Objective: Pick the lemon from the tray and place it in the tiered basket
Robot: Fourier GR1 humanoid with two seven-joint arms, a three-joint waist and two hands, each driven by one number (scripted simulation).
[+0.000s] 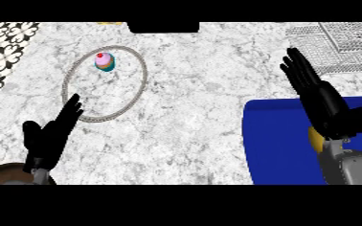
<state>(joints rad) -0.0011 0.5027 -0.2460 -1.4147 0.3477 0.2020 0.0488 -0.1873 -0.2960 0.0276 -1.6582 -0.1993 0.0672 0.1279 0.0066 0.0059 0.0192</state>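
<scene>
Head view shows my right hand with fingers straight and held together, holding nothing, above the blue tray at four o'clock. I see the lemon peeking out yellow beneath its wrist, on the tray. My left hand rests open at eight o'clock beside the wire ring, where a cupcake sits.

Light is even and bright across the pale marbled desk, with no glare or hot spots. Shadows are almost absent: none shows under the ring or the cupcake. The blue tray reads as flat, saturated colour. Black hands show little shading.
</scene>
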